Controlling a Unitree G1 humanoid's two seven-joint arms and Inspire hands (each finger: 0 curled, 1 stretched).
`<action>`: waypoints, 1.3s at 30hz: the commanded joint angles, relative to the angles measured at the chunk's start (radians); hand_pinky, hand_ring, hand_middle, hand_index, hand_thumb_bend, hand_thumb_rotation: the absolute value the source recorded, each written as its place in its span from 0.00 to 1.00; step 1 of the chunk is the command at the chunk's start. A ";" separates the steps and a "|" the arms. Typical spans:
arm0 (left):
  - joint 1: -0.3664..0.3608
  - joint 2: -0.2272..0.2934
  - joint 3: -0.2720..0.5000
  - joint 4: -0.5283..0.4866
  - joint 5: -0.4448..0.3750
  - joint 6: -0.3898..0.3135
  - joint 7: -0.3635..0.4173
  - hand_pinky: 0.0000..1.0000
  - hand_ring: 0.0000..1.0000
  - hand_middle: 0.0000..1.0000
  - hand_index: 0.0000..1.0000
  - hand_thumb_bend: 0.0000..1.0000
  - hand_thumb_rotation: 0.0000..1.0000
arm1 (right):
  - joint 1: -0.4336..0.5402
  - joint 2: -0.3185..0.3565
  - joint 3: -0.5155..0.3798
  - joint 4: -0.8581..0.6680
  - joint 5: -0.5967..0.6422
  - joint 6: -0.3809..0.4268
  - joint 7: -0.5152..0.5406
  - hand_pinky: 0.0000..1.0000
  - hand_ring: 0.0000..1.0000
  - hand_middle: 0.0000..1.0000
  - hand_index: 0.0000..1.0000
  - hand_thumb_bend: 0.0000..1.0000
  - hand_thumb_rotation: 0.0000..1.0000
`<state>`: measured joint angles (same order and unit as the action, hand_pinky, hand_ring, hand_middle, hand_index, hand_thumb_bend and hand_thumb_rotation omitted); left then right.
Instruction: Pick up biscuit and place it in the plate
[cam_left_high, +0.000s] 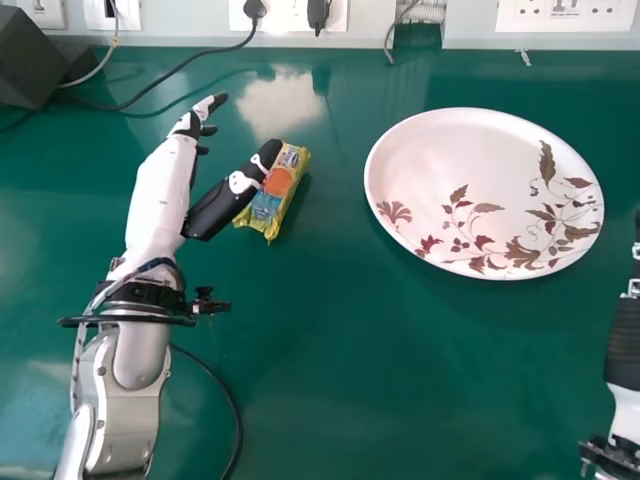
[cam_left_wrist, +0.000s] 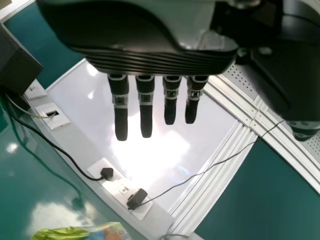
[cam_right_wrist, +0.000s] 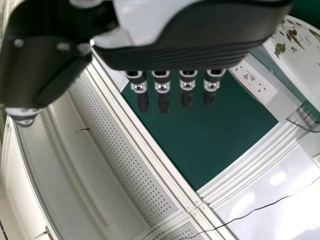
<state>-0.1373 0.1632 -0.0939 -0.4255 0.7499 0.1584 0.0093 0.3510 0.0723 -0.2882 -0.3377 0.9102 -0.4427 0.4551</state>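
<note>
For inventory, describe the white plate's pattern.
The plate bears brown and dark-red leafy sprigs, clearest in head view.

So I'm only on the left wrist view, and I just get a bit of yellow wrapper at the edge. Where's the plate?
Observer: In the head view, the plate lies to the right of the biscuit pack, with a stretch of green table between them.

Operator: Is my thumb anywhere near that pack?

Observer: In the head view, the left hand has its thumb crossing in front of the pack's far left side. I can't tell whether they touch.

Operator: And the other hand?

Observer: The right wrist view shows the right hand with straight fingers, holding nothing.
</note>
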 joint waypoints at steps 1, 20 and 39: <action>-0.007 -0.002 -0.021 0.014 0.044 0.033 0.007 0.71 0.84 0.95 0.95 1.00 0.60 | -0.014 0.037 -0.003 0.003 0.004 -0.008 0.009 1.00 1.00 1.00 1.00 1.00 0.31; -0.051 -0.046 -0.094 0.093 0.153 0.155 0.038 0.67 0.83 0.97 0.95 1.00 0.62 | -0.001 0.041 0.002 -0.031 -0.003 -0.012 -0.005 0.97 1.00 1.00 1.00 1.00 0.32; -0.134 -0.090 -0.121 0.227 0.163 0.263 0.089 0.68 0.83 0.98 0.95 1.00 0.61 | -0.028 0.022 -0.008 -0.012 0.003 0.002 -0.009 0.94 1.00 1.00 1.00 0.98 0.31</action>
<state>-0.2642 0.0758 -0.2033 -0.2115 0.9011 0.4139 0.0815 0.3348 0.0672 -0.2883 -0.3573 0.9054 -0.4433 0.4416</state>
